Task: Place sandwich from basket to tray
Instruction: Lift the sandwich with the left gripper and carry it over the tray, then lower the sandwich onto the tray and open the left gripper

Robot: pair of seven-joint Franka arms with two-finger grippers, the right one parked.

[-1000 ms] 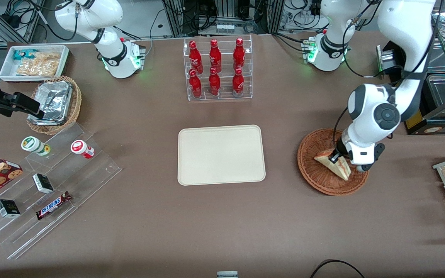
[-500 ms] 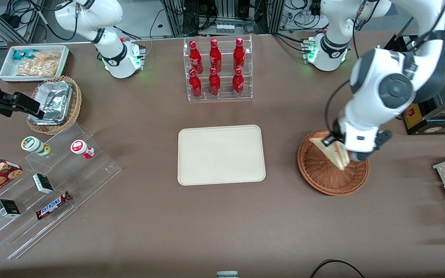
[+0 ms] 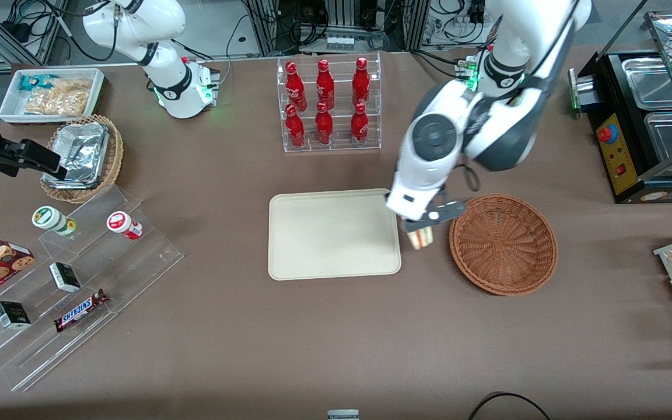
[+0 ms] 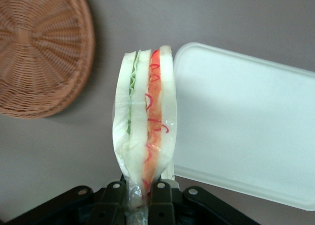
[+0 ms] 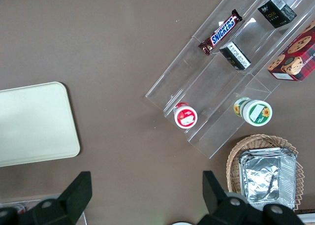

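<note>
- Brown matting covers the bench [image 3: 336, 326], with a rack of red bottles [image 3: 329, 105] farther from the front camera than the tray [image 3: 307, 256].
- At this moment the hand [image 3: 423, 224] hangs above the strip of bench between the tray and the basket [image 3: 522, 274], clamped on the sandwich [image 3: 422, 237], which is in the air and clear of both.
- Seen from the wrist, the hand [image 4: 135, 198] pinches only the narrow wrapped end of the sandwich [image 4: 145, 136], so most of the wedge sticks out unsupported. My guess is that a sharp stop or swing could let it pivot or slide out of the film.
- Judging by the front view, the sandwich sits just past the tray's nearest rim, not yet over it. Letting go now would likely drop it on the bench or leave it leaning on the rim.
- A descent too close to the edge could catch the wedge's tip on the tray [image 4: 256, 131] rim and tilt it off.
- Nothing is left in the basket [image 4: 39, 52]; its woven floor shows bare.
- Nothing lies on the tray either.
- Toward the parked arm's end, a lighter wicker basket [image 3: 111, 169] holds a foil container [image 3: 82, 153], and a white bin [image 3: 12, 99] holds snack packets [image 3: 59, 96].
</note>
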